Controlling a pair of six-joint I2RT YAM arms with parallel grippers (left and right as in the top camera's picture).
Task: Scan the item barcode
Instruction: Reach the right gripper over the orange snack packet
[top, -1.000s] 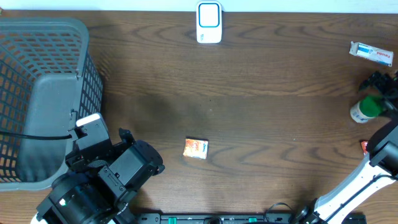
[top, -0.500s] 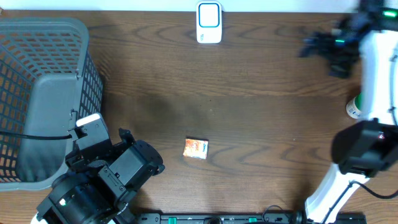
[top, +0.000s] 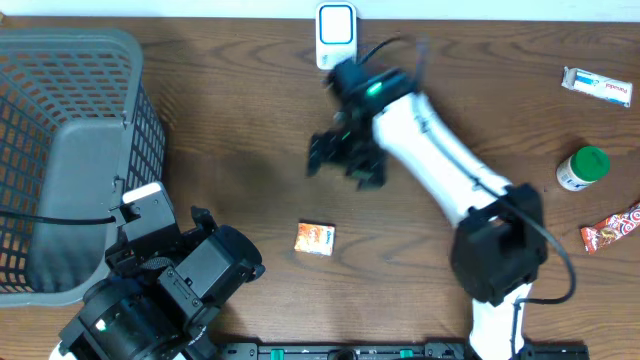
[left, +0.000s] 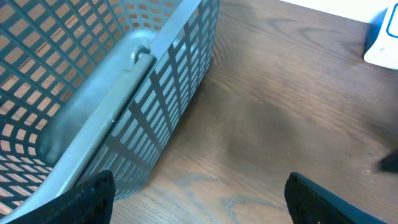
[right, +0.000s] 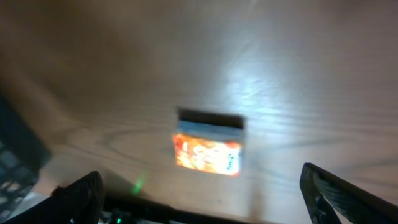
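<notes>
The item, a small orange box (top: 314, 238), lies flat on the wooden table, front of centre. In the right wrist view the orange box (right: 207, 152) is blurred and sits just ahead of my jaws. My right gripper (top: 343, 165) hangs open over the table's middle, a little behind the box and holding nothing; its fingers (right: 348, 196) stand wide apart. The white and blue scanner (top: 336, 36) stands at the back edge. My left gripper (left: 202, 210) is open and holds nothing, raised at the front left beside the basket.
A grey mesh basket (top: 70, 150) fills the left side. At the right lie a white packet (top: 597, 85), a green-capped bottle (top: 583, 168) and a red snack packet (top: 610, 228). The left arm (top: 170, 285) takes up the front left corner.
My right arm has swung from the right edge, across the back, to the table's middle near the orange box. The left arm has not moved.
</notes>
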